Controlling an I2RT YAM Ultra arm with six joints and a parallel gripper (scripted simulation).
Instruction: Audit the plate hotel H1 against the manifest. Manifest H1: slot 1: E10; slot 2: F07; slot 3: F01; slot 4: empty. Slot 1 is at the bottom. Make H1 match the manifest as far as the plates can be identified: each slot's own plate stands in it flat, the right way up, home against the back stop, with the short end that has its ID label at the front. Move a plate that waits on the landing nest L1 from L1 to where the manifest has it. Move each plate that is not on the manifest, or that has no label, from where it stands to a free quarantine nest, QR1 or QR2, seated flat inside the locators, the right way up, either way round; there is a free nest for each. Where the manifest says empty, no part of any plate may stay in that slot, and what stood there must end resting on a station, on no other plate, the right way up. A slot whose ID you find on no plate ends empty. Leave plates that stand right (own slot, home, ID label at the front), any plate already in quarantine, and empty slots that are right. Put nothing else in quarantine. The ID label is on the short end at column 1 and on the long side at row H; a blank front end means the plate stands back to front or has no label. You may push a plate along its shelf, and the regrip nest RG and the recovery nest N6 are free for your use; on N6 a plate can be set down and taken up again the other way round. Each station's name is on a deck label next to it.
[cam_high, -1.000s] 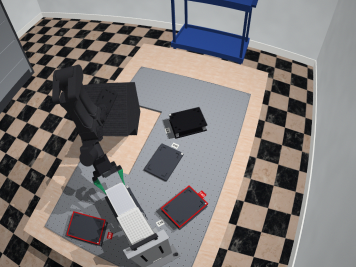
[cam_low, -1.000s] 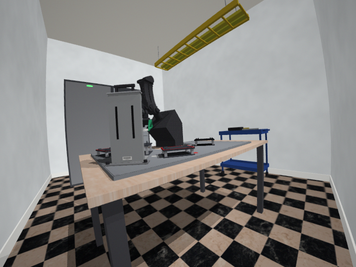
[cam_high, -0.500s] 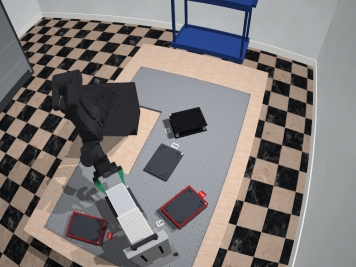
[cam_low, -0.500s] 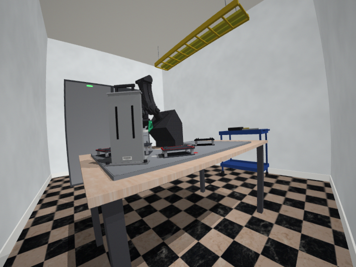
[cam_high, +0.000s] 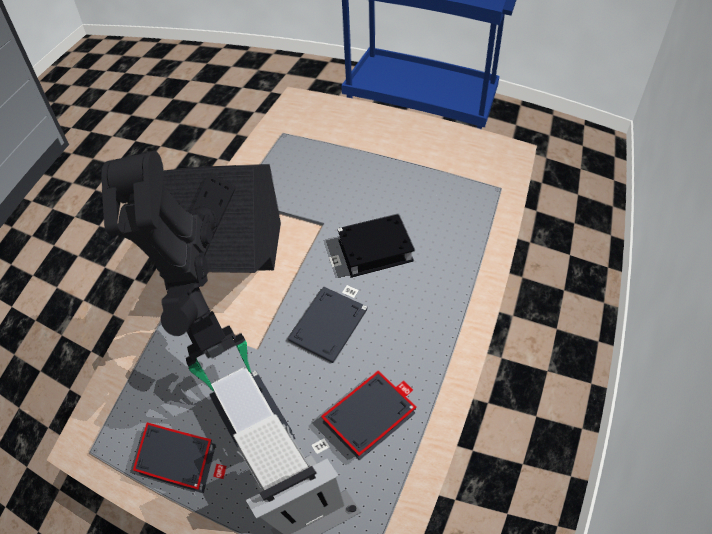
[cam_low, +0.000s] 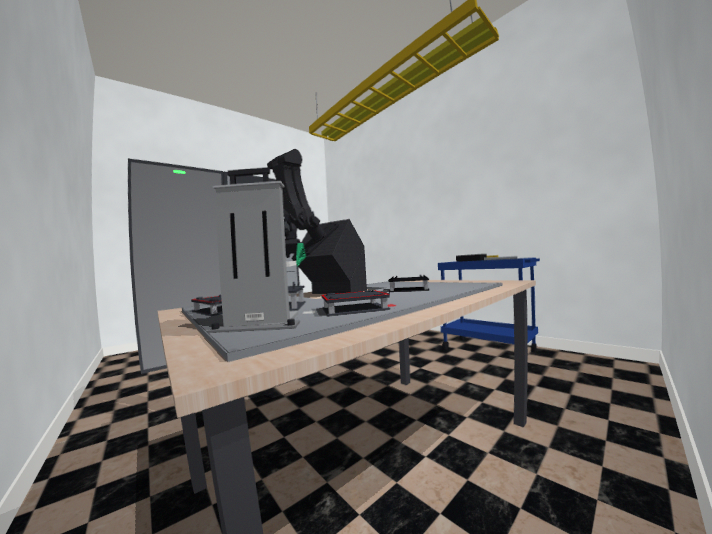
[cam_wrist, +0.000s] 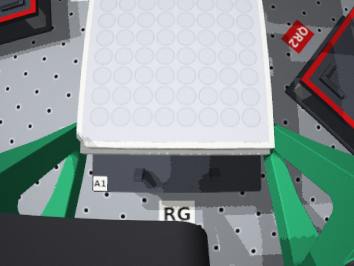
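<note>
My gripper (cam_high: 231, 379) (cam_wrist: 175, 133) is shut on a white plate (cam_high: 244, 399) (cam_wrist: 172, 85) by its long sides, near its front end. The plate is level, upside down, above the regrip nest RG (cam_wrist: 175, 172); its near end shows only as a thin strip with no readable label. Another white plate (cam_high: 271, 451) stands beyond it in the hotel H1 (cam_high: 304, 502) (cam_low: 248, 258); its label and the lower slots are hidden. No plate shows on quarantine nests QR1 (cam_high: 368, 413) or QR2 (cam_high: 172, 456), on recovery nest N6 (cam_high: 327, 324), or on landing nest L1 (cam_high: 376, 241).
The hotel's tall back wall faces the exterior view and hides most of the held plate there. QR2's raised corner (cam_wrist: 325, 80) is to the right in the wrist view, and a red-edged nest corner (cam_wrist: 20, 15) is at upper left. A blue cart (cam_high: 425, 86) stands beyond the table.
</note>
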